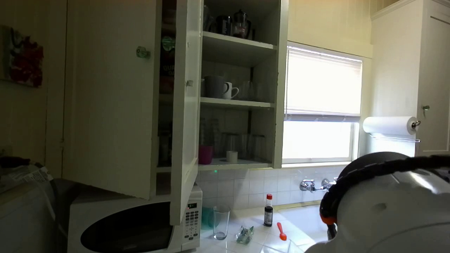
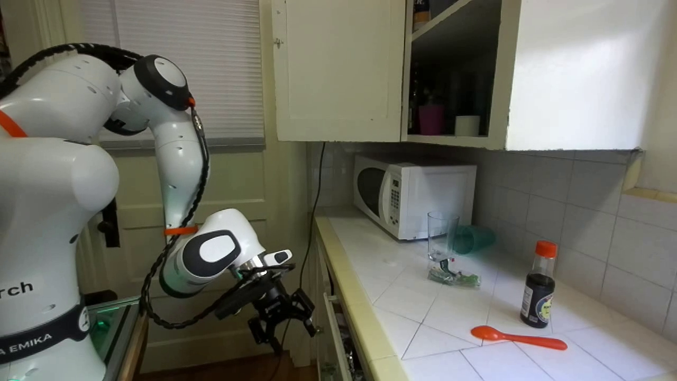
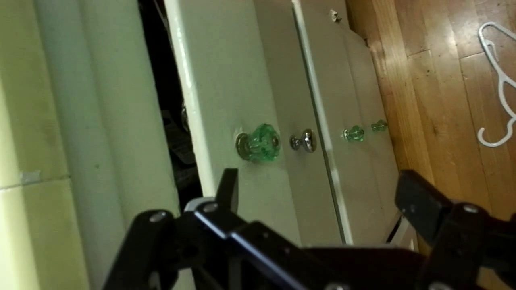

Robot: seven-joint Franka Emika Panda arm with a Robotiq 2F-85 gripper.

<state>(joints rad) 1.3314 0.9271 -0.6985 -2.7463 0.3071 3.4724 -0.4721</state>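
Observation:
My gripper [image 2: 294,336] is open and empty, beside the counter's front edge and below counter height. In the wrist view its fingers [image 3: 318,188] are spread wide in front of a drawer. The drawer [image 3: 225,72] is pale green and pulled partly out, with a dark gap behind its front. It also shows in an exterior view [image 2: 337,333]. A green glass knob [image 3: 262,143] on the drawer lies just beyond the left finger, apart from it. A chrome knob [image 3: 305,140] and smaller green knobs [image 3: 354,133] sit lower down. The gripper is out of view in an exterior view.
The counter [image 2: 402,296] holds an orange spoon [image 2: 518,337], a sauce bottle [image 2: 538,288], a clear glass [image 2: 442,233], a teal cup [image 2: 473,239], a plastic packet [image 2: 454,276] and a microwave [image 2: 433,196]. A cabinet door [image 1: 184,105] stands open above. A white hanger [image 3: 502,88] lies on the floor.

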